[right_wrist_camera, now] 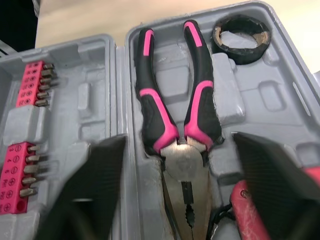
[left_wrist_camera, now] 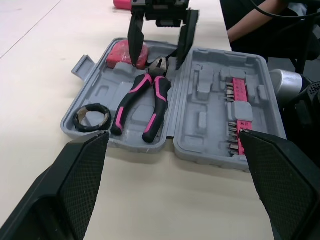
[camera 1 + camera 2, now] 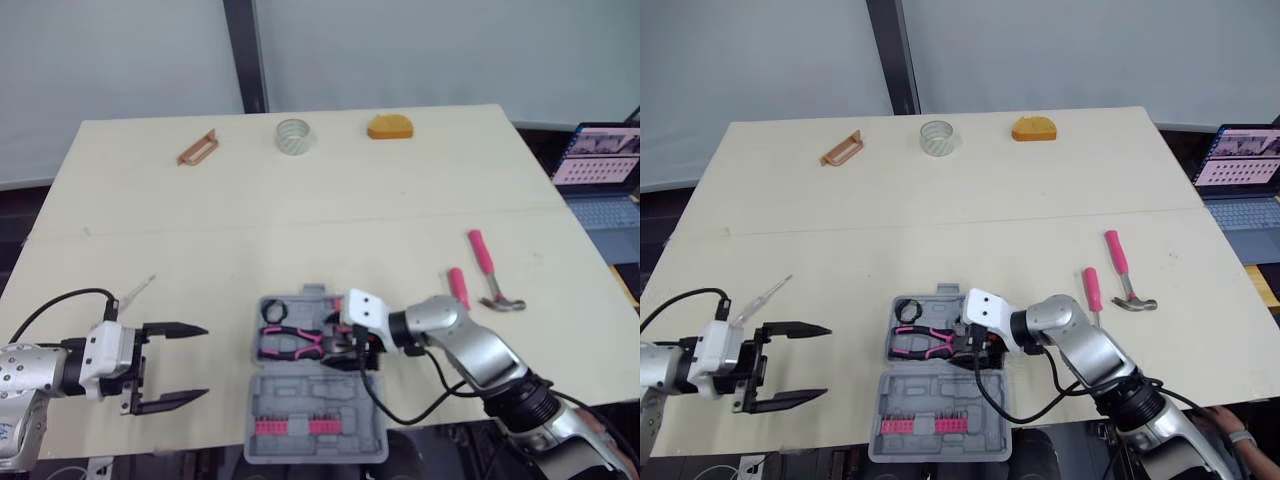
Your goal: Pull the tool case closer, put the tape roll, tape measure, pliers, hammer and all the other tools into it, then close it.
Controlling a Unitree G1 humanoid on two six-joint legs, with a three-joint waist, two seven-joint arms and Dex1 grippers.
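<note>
Two grippers, fingers spread and empty: left gripper [image 3: 192, 362] hovering beside the open tool case [image 3: 315, 405] at the near bench [image 3: 300, 220] edge, right gripper [image 2: 160, 39] straddling the pliers [image 3: 290, 342] bedded inside. Close the right gripper on them. Plainer from the left wrist than the head: red casing [image 2: 125, 54] by those fingers [image 2: 136, 37], perhaps the tape measure.

Pliers [image 1: 182, 155] lie in tool case [image 3: 300, 395]; hammer [image 3: 485, 265] right.
</note>
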